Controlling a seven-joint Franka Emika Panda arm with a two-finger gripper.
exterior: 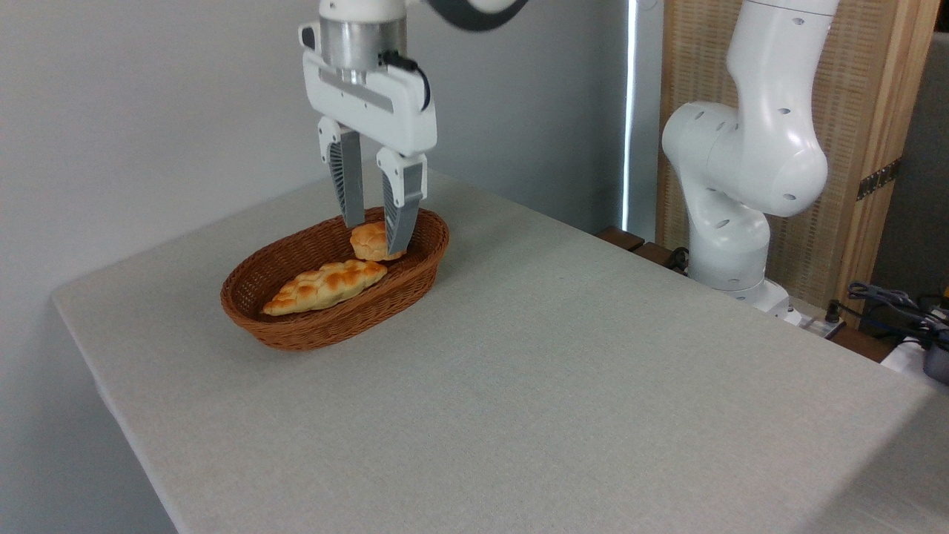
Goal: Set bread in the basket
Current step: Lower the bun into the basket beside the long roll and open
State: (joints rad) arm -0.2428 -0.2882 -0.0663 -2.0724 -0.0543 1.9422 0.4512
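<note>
The bread (368,242), a small round golden bun, lies inside the reddish-brown wicker basket (296,334) at its far right end. My gripper (376,236) hangs straight down over it. The fingers stand apart on either side of the bun, the right fingertip (398,236) covering the bun's right edge. The gripper looks open, with the bun resting on the basket floor.
A long braided golden loaf (326,285) also lies in the basket, just in front of the bun. The basket sits on the grey table (563,386) toward the far left. The arm's white base (730,245) stands past the table's right edge, with cables (890,304) beside it.
</note>
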